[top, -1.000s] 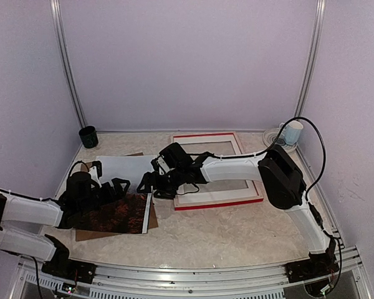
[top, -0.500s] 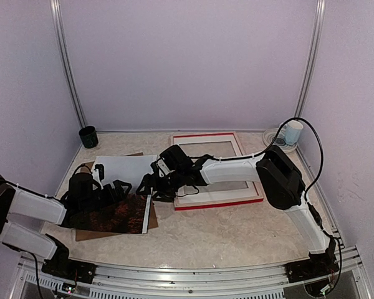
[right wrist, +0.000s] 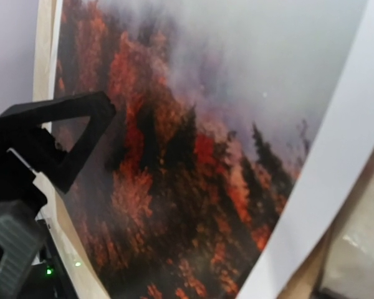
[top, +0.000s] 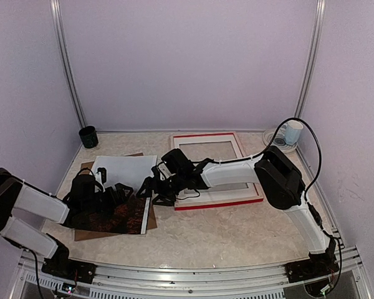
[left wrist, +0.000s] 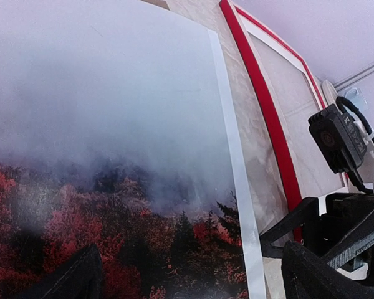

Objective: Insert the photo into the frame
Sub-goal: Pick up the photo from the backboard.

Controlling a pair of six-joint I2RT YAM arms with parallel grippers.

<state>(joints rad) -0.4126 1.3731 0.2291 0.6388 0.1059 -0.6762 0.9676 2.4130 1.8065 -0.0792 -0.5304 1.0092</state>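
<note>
With left gripper (top: 115,193) and right gripper (top: 148,187) both spread wide over photo (left wrist: 112,156), risk of creasing it short of frame (top: 218,198)

Lilac walls (top: 187,62), metal corner posts (top: 68,68), marbled beige tabletop (top: 224,230).

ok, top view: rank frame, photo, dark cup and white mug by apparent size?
1. frame
2. photo, partly hidden under the arms
3. dark cup and white mug: look about alike, so not ranked
</note>
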